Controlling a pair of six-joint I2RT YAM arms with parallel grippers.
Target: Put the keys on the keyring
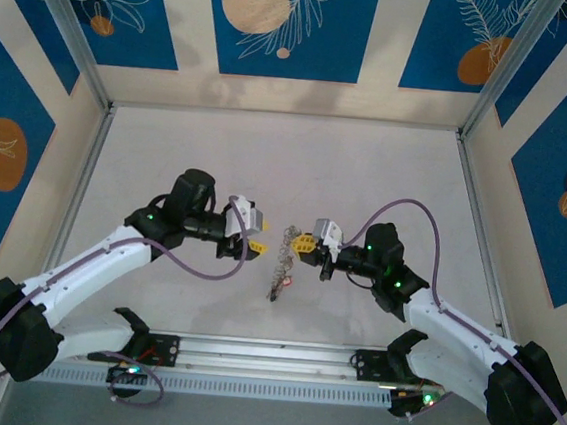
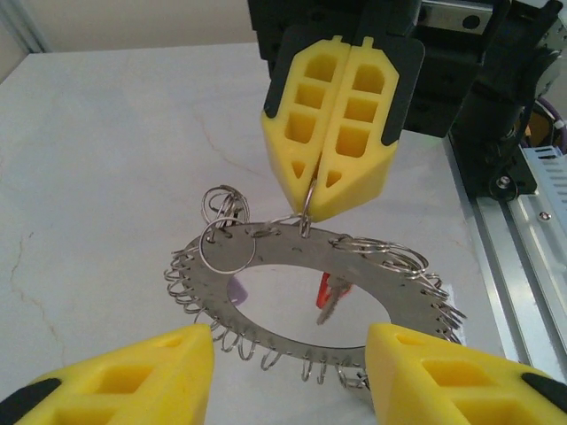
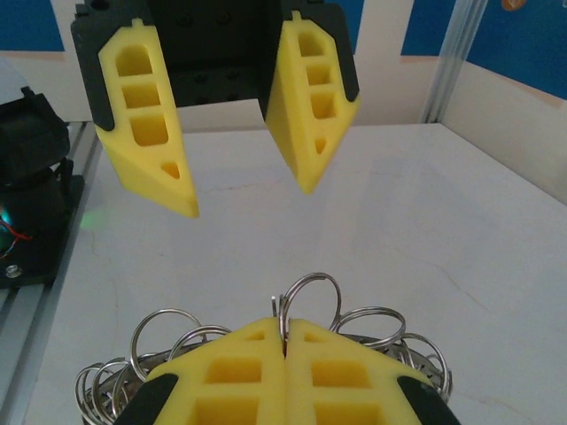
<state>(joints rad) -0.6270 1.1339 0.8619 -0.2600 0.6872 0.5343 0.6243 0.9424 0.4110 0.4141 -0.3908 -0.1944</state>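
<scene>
The keyring (image 2: pixel 275 250) is pinched at its top by the right claw (image 2: pixel 312 202).

Bottom corners: left gripper (image 2: pixel 291 341), two yellow fingers (image 2: pixel 133 376) spread wide, nothing clamped. Just ahead, between them: keyring (image 2: pixel 275 251), flat silvery ring band with many small wire loops studding its edge. At top: right gripper (image 2: pixel 312 202), its yellow pads pressed together, pinching one wire loop at far edge of keyring. Inside ring opening hangs red key (image 2: pixel 330 297). Beneath: pale marbled worktop (image 2: pixel 97 177). Along right side: grey metal rail (image 2: pixel 523 257).
</scene>
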